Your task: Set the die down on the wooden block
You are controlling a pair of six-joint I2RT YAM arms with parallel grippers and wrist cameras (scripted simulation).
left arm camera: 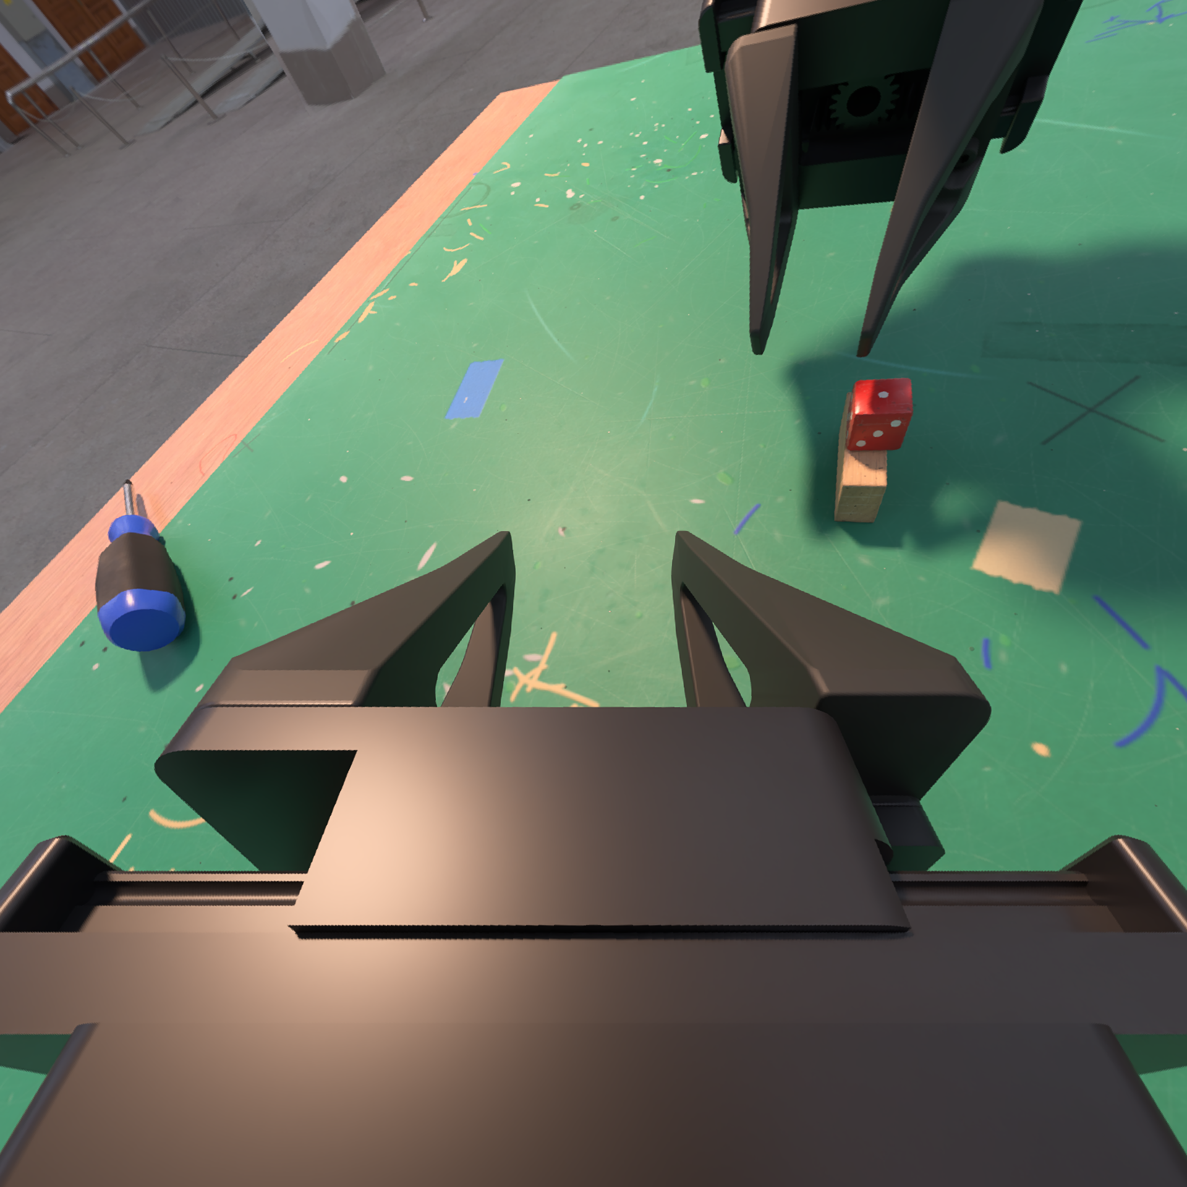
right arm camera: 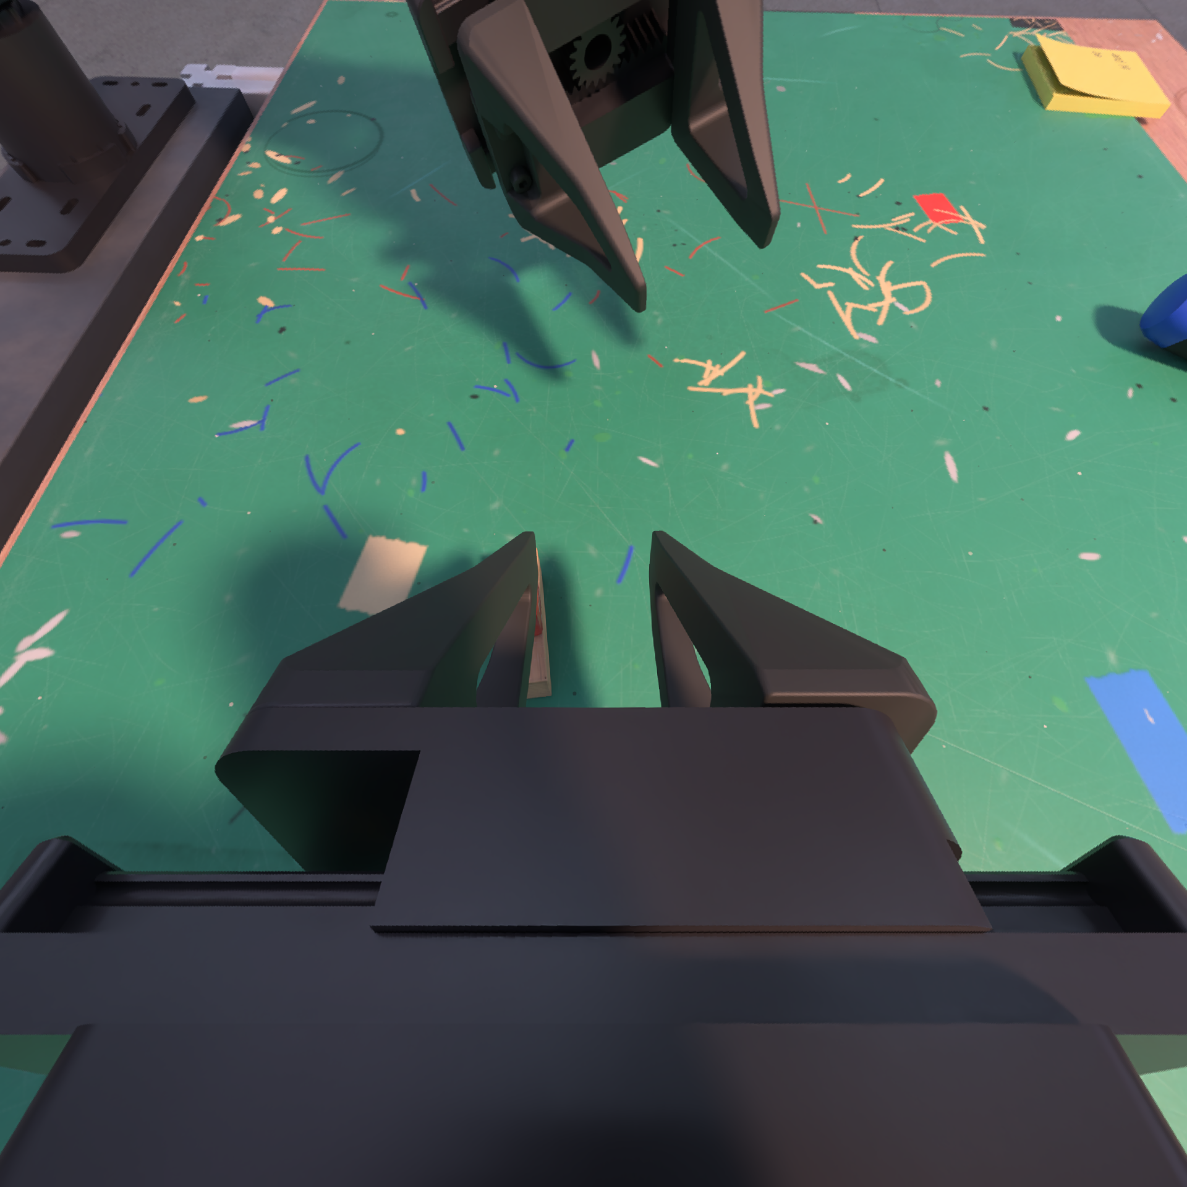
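Note:
A red die (left arm camera: 880, 414) with white pips rests on the far end of a small wooden block (left arm camera: 861, 488) lying on the green mat (left arm camera: 610, 385). My right gripper (left arm camera: 810, 352) hangs just above the die, open and empty, with its fingertips clear of it. In the right wrist view this gripper (right arm camera: 592, 536) is open, and only a sliver of the block (right arm camera: 541, 655) and of the die (right arm camera: 536, 622) shows beside its left finger. My left gripper (left arm camera: 594, 536) is open and empty, left of the block and nearer to me; it also shows in the right wrist view (right arm camera: 701, 275).
A blue and black screwdriver (left arm camera: 138, 578) lies by the mat's left wooden edge (left arm camera: 257, 360). Blue tape (left arm camera: 475, 388) and a beige patch (left arm camera: 1028, 546) are flat on the mat. A yellow note pad (right arm camera: 1092, 77) lies at a far corner. An arm base (right arm camera: 64, 128) stands beyond the mat.

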